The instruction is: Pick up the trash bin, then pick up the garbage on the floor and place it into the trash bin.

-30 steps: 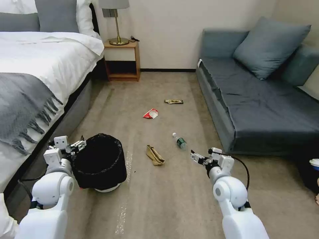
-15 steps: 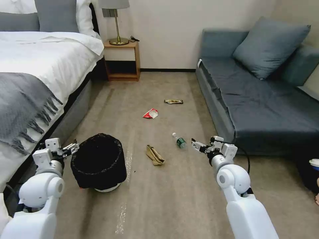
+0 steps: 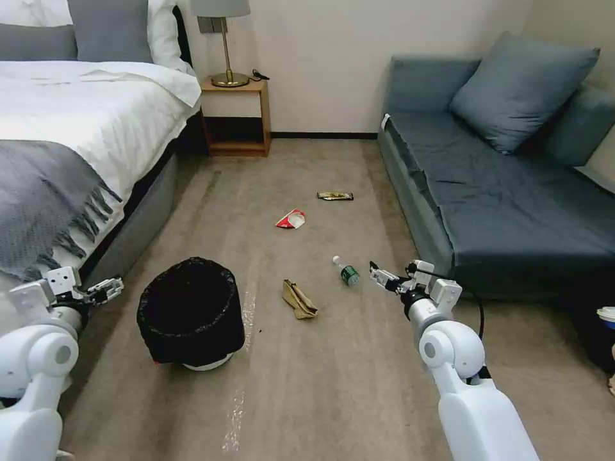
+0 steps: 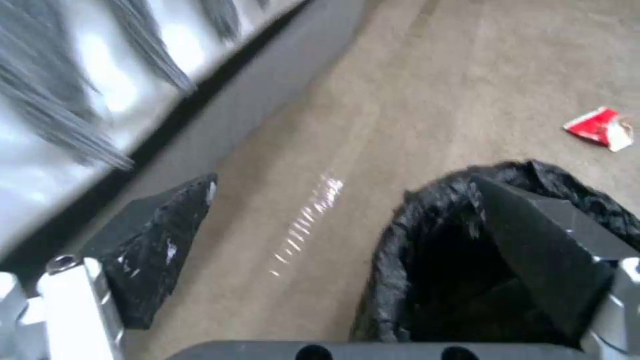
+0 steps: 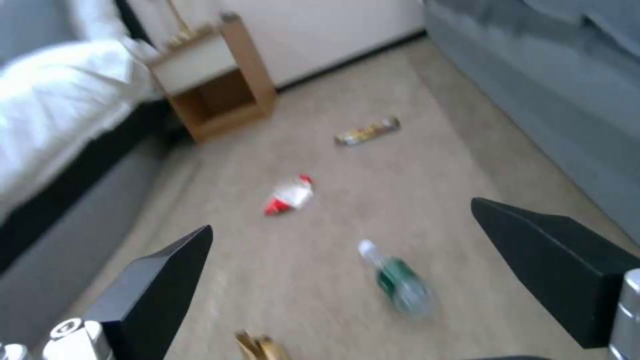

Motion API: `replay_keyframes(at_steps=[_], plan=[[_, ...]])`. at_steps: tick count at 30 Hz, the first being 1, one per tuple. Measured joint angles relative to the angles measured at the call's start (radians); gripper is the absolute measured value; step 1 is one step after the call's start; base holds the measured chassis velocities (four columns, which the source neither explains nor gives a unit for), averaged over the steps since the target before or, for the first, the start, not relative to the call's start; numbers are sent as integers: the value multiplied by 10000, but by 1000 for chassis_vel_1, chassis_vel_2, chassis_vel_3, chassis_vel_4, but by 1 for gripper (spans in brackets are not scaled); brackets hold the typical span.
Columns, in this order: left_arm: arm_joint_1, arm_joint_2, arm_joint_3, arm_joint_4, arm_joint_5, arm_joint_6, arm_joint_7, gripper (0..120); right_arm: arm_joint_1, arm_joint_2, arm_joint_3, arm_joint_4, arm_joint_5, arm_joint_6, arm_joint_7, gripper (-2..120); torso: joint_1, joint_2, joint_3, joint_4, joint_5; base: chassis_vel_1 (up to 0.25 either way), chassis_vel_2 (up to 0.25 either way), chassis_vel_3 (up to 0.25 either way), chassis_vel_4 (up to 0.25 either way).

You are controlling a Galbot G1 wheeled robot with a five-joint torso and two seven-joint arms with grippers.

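Observation:
The trash bin (image 3: 191, 310), lined with a crinkly black bag, stands on the floor beside the bed. My left gripper (image 3: 106, 289) hovers open to its left, apart from the rim; the left wrist view shows the bin (image 4: 427, 270) by one finger (image 4: 547, 245). The garbage lies ahead: a brown paper bag (image 3: 298, 299), a clear bottle (image 3: 346, 271), a red-and-white carton (image 3: 291, 219) and a snack wrapper (image 3: 335, 196). My right gripper (image 3: 382, 278) is open just right of the bottle (image 5: 397, 280), with nothing between its fingers.
A bed (image 3: 70, 147) with a grey fringed throw runs along the left. A blue-grey sofa (image 3: 506, 198) lines the right. A wooden nightstand (image 3: 236, 115) with a lamp stands at the far wall. Open floor lies between bed and sofa.
My left arm has swung left, away from the bin's rim toward the bed. My right gripper has risen, still beside the bottle. The bin and litter have not moved.

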Motion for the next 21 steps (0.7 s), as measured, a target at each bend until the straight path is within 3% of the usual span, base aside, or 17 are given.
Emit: replay_keyframes(at_steps=[8, 15, 21], plan=[[-152, -256, 318, 764, 259, -5, -40, 94, -44, -52, -153, 53, -8, 830, -743, 100, 0, 0, 0, 3, 2, 0, 0, 0, 0], [-451, -658, 624, 1633, 804, -23, 103, 94, -131, -140, -120, 69, -11, 1024, -919, 100, 0, 0, 0, 2, 3, 0, 0, 0, 0], [-653, -858, 859, 1966, 973, -47, 238, 94, -241, -154, -80, 161, -18, 1075, -982, 100, 0, 0, 0, -1, 3, 0, 0, 0, 0]])
